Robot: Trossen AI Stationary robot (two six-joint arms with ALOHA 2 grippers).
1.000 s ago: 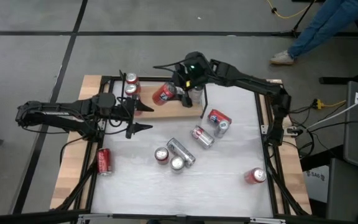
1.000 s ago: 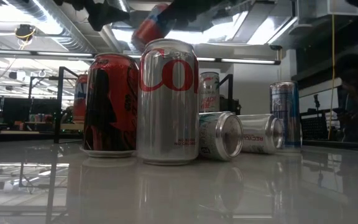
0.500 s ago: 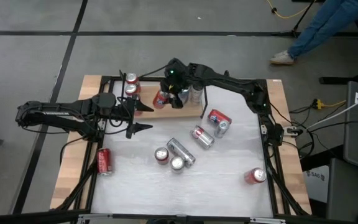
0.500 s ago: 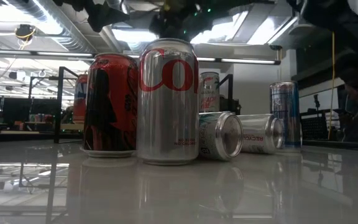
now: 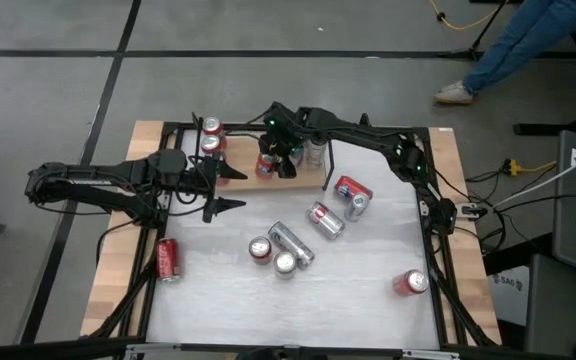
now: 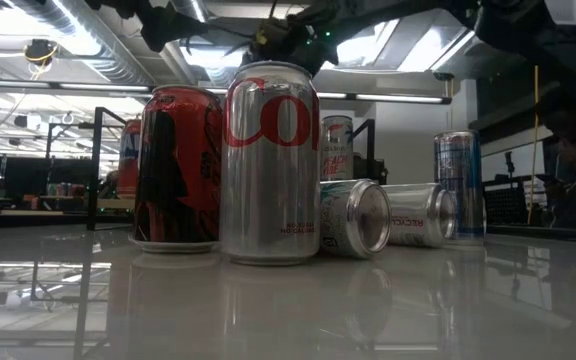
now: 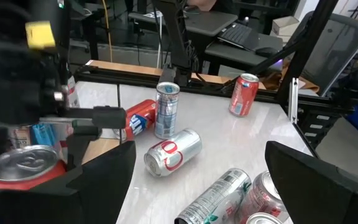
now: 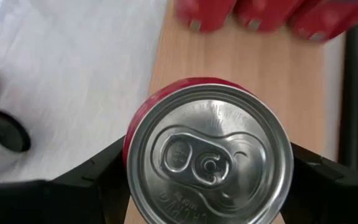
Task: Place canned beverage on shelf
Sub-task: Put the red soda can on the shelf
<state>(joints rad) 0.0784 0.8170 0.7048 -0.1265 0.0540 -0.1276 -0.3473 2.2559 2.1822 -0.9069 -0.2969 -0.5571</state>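
The right pincer (image 8: 207,180) pinches a red can (image 8: 209,167) by its side walls, upright over the shelf (image 8: 241,59), just beside the cans (image 5: 209,135) already standing on the shelf. The can looks rigid but thin-walled and slick, so a mid-body grip suits it. The right wrist view shows its lid and the wood beneath; the high view places the left pincer (image 5: 230,190), spread, beside the shelf over the bench (image 5: 368,290)
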